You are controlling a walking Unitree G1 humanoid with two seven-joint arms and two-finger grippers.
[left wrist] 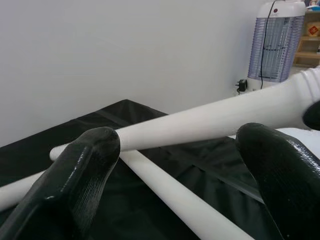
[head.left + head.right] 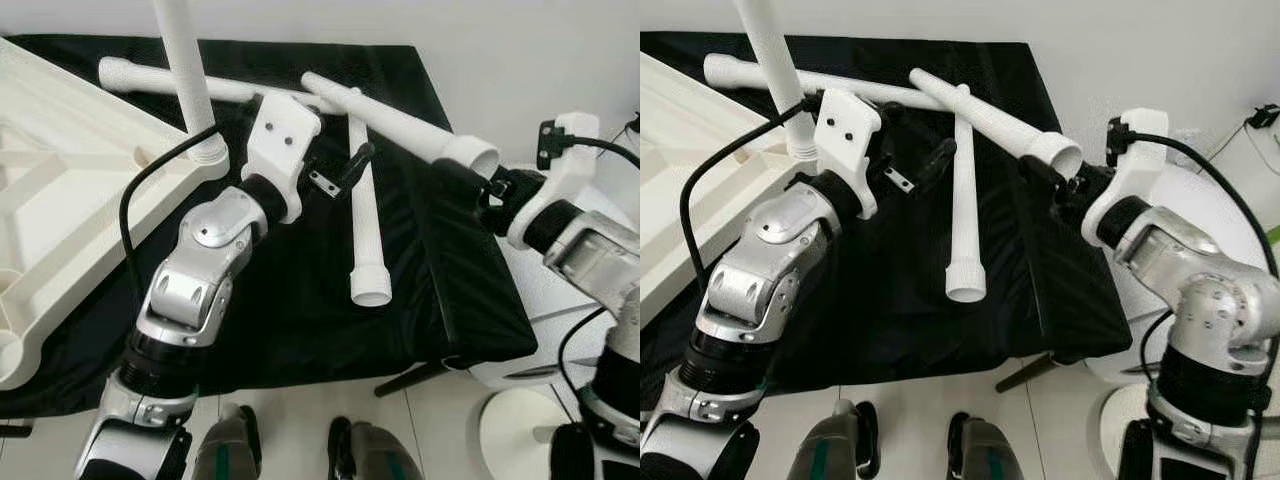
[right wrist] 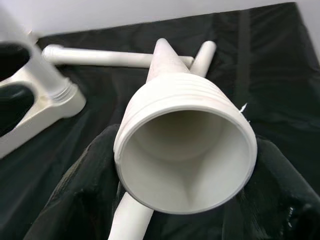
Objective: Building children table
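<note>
- Your right claw (image 2: 1065,185) grips the threaded open end of one white table leg (image 2: 985,115); in the right wrist view the hollow mouth (image 3: 186,150) sits between both black fingers (image 3: 80,200), touching them.
- That held leg runs away from the right claw, tilted up off the black cloth (image 2: 300,300), and crosses over the other legs.
- Your left claw (image 2: 335,175) is open, fingers spread, hovering well above the cloth. The held leg passes right in front of its fingertips (image 1: 90,160); you can't tell contact from these views.
- A second leg (image 2: 365,230) lies flat on the cloth just beside the left claw, wide end (image 2: 371,285) toward you.
- A third leg (image 2: 180,80) lies across the far side of the cloth, beyond the left claw.
- The white tabletop (image 2: 60,200) lies upside down to the left of the left claw, one leg (image 2: 190,70) already standing upright in its corner socket.
- A white bug-zapper lamp (image 1: 277,42) stands by the far wall.
</note>
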